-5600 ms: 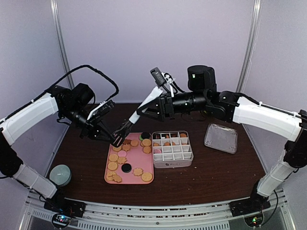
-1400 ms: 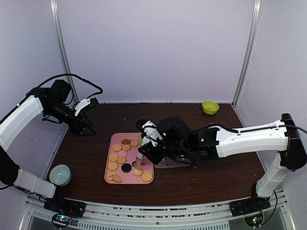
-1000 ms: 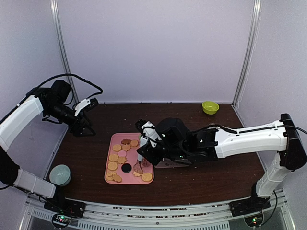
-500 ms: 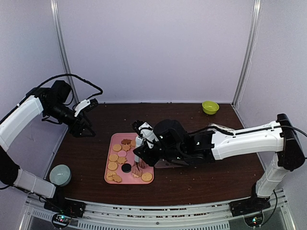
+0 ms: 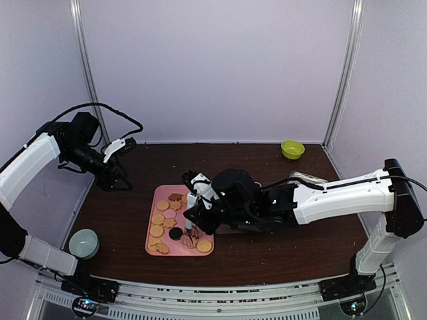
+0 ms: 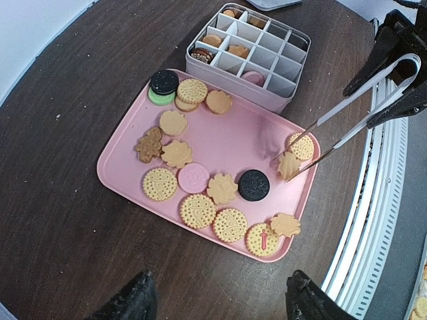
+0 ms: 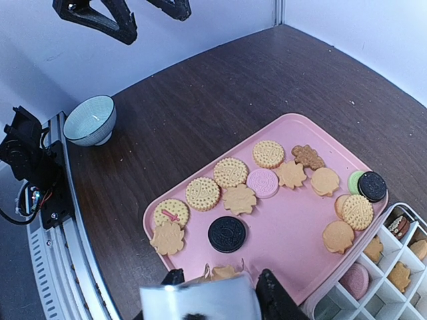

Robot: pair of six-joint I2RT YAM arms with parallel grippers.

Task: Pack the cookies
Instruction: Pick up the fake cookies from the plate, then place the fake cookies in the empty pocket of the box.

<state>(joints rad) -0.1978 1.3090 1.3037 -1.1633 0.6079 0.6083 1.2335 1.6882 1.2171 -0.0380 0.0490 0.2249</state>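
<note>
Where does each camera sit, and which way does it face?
Top external: above, behind the bases, facing down at the table; both arms show.
Left wrist: high at left, looking down on the pink tray; own fingertips below.
Right wrist: low over the tray, facing the bowl; own fingers below.
All three share tray and cookies.

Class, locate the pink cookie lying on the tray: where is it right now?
In the left wrist view the pink cookie lies on the pink tray, left of its middle, between a round golden cookie and a flower-shaped cookie.

Cookies (image 6: 197, 211) are golden, pink and black; tray (image 6: 227, 137) pink, table (image 6: 67, 87) dark brown.
</note>
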